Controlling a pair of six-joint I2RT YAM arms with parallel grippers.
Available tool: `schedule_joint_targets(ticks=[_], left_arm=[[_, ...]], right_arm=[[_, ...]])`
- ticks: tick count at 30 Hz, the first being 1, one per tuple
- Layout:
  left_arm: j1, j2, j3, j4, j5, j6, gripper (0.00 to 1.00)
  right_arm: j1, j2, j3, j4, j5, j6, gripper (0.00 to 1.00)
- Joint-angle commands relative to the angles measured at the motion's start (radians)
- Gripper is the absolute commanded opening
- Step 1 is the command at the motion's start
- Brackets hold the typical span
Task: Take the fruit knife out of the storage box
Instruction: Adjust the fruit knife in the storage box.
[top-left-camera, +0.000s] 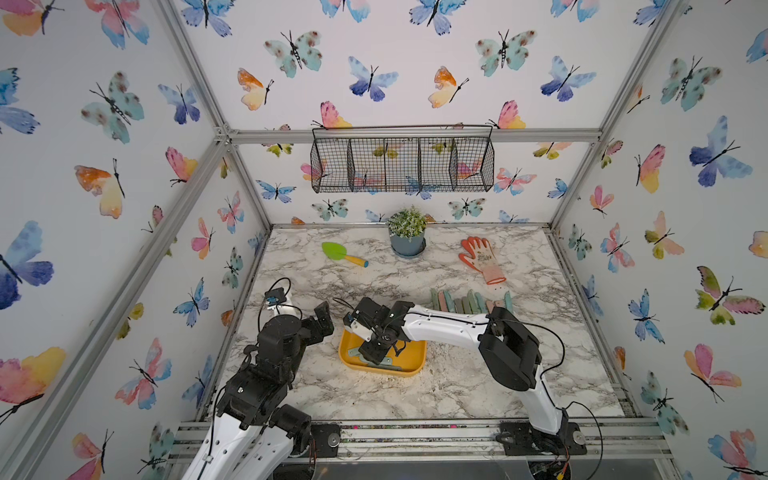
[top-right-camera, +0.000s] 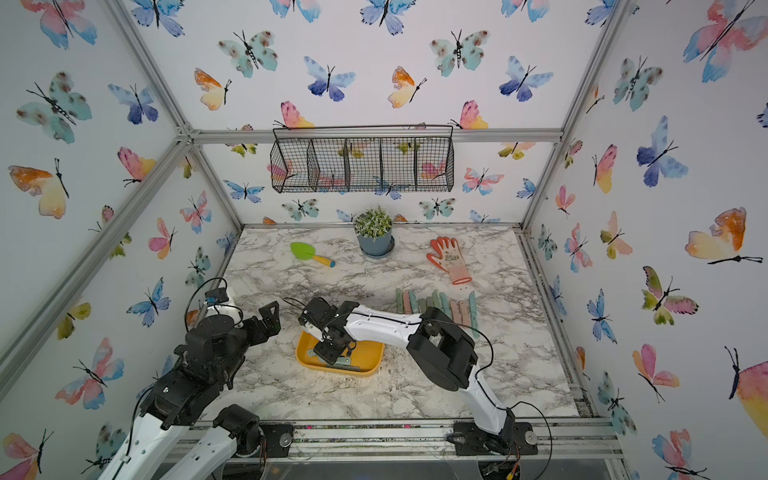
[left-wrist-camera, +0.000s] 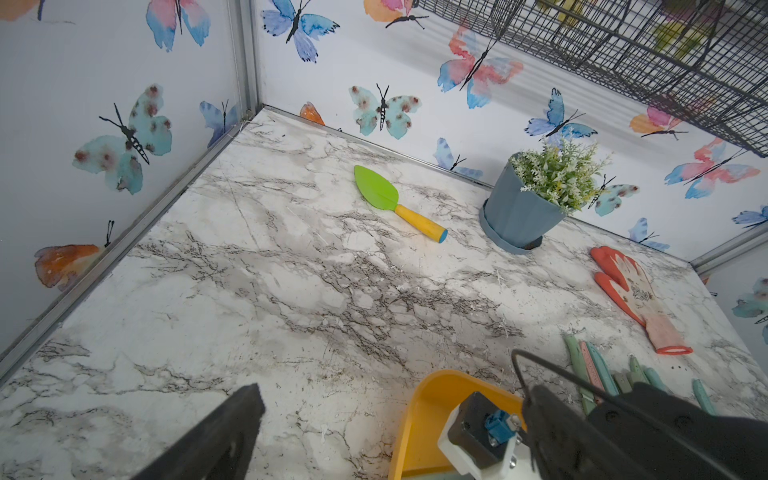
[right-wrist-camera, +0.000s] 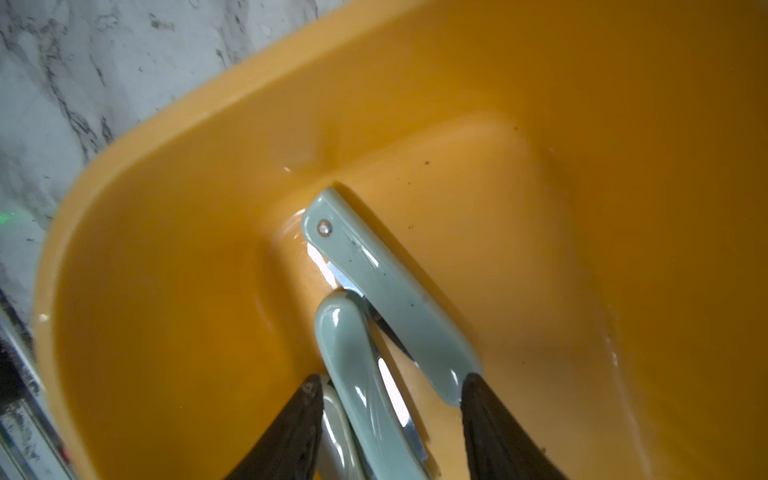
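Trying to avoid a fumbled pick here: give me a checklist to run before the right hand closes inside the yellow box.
1. Right hand over the storage box: ok, it reaches into it.
2. Jaws apart: ok, the fingers stand spaced in the right wrist view.
3. Only one knife between them: not ok; the slanted fruit knife and a second fruit knife overlap there.
4. Fingertips free of contact: cannot tell; one tip overlaps the slanted fruit knife at its end.
5. Left hand clear of the storage box: ok, beside it and apart in both top views.
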Motion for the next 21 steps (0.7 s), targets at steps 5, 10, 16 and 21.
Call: schedule_joint_targets(ticks=[5, 10, 16, 21], left_arm=[[0.003, -0.013, 0.011, -0.003, -0.008, 0.001, 0.98], [0.003, -0.013, 0.011, -0.002, -0.004, 0.000, 0.98], [0.003, -0.017, 0.011, -0.002, -0.007, 0.001, 0.98], [0.003, -0.017, 0.011, -0.002, -0.006, 0.002, 0.98]], right_arm=[[0.001, 0.048, 0.042, -0.117, 0.074, 0.030, 0.60], [0.001, 0.076, 0.060, -0.140, 0.121, 0.032, 0.61], [0.001, 0.095, 0.064, -0.159, 0.169, 0.029, 0.60], [-0.001, 0.088, 0.040, -0.152, 0.194, 0.038, 0.46]])
